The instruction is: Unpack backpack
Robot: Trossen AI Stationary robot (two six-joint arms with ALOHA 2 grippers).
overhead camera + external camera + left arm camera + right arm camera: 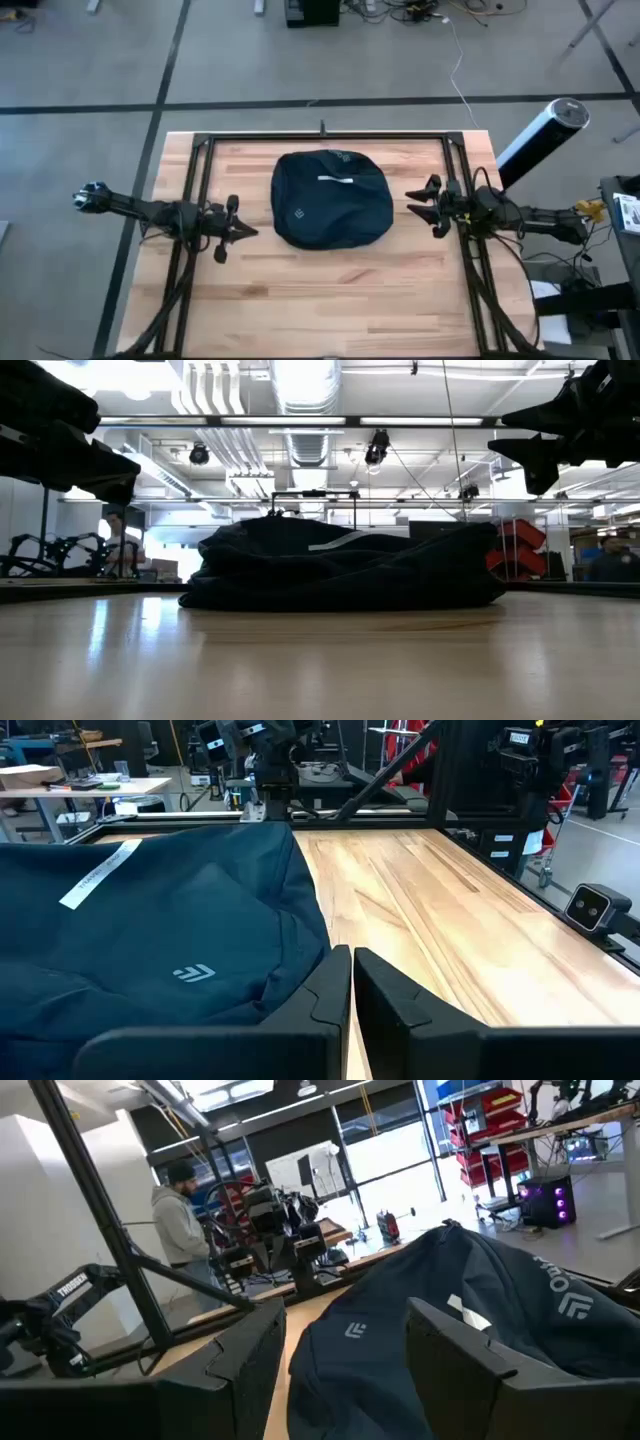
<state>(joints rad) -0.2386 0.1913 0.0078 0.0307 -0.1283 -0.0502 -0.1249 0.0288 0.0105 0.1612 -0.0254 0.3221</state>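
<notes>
"TROSSEN" in white letters on the left arm [75, 1290], white logo mark on the backpack [193, 973], strip lettering unreadable

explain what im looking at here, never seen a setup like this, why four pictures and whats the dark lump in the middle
It is a robot with two dark arms at a wooden table. One camera looks straight down, one sits at table height, and one rides on each wrist. The dark lump is a navy backpack, lying flat between the arms. The left gripper is beside it with its fingers shut and empty. The right gripper is on the other side, fingers apart, holding nothing. A person stands in the room behind.
</notes>
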